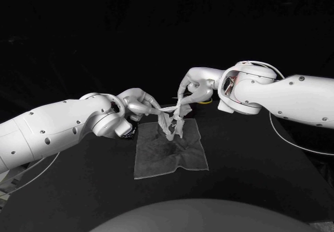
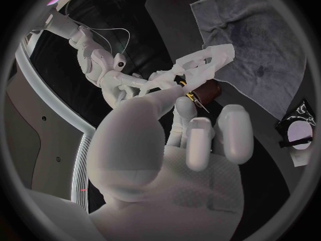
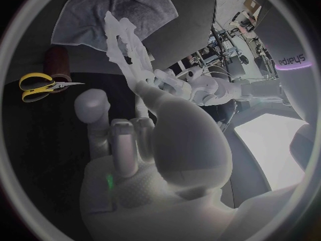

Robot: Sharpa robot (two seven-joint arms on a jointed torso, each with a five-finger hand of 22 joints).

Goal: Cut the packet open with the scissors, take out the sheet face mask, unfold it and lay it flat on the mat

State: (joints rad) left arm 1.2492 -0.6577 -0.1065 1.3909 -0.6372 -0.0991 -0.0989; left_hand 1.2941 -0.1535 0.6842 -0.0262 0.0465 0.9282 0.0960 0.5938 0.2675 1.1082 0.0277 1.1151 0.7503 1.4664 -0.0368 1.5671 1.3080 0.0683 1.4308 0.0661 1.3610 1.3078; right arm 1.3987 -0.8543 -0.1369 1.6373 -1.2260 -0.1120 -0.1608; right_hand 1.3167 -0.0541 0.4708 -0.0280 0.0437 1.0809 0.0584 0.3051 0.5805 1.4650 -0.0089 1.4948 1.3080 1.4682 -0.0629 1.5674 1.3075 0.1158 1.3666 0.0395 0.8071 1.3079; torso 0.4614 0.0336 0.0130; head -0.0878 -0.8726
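1. L hand (image 1: 143, 105): fingers curled in, pinching one end of the sheet face mask (image 1: 173, 123). Raised above the table (image 1: 264, 164), at the mat's far left corner
2. R hand (image 1: 193, 89): fingertips closed on the mask's other end, other fingers part spread. Raised above the table, at the mat's far right corner
3. Hands are near each other but apart; the mask's top edge runs between them as a short taut strip
4. Mask: out of the packet and only partly unfolded. It is bunched and twisted lengthwise, w/ cut-outs visible in both wrist views. The loose part hangs from the strip over the far edge of the mat (image 1: 170, 157). Can't tell if the lower end touches the mat
5. Mat: grey cloth, lying spread on the table in front of the robot, w/ creases in the middle and the near right corner slightly ragged
6. Packet (image 2: 297, 127): dark w/ pale oval patch, lying on the table near a corner of the mat but apart from it. Neither hand is on it
7. Scissors (image 3: 39, 85): yellow handles, blades together, flat on top of the brown cylinder beyond the mat. Not held
8. Brown cylinder (image 3: 56, 63): upright, under the scissors and near the mat's far edge
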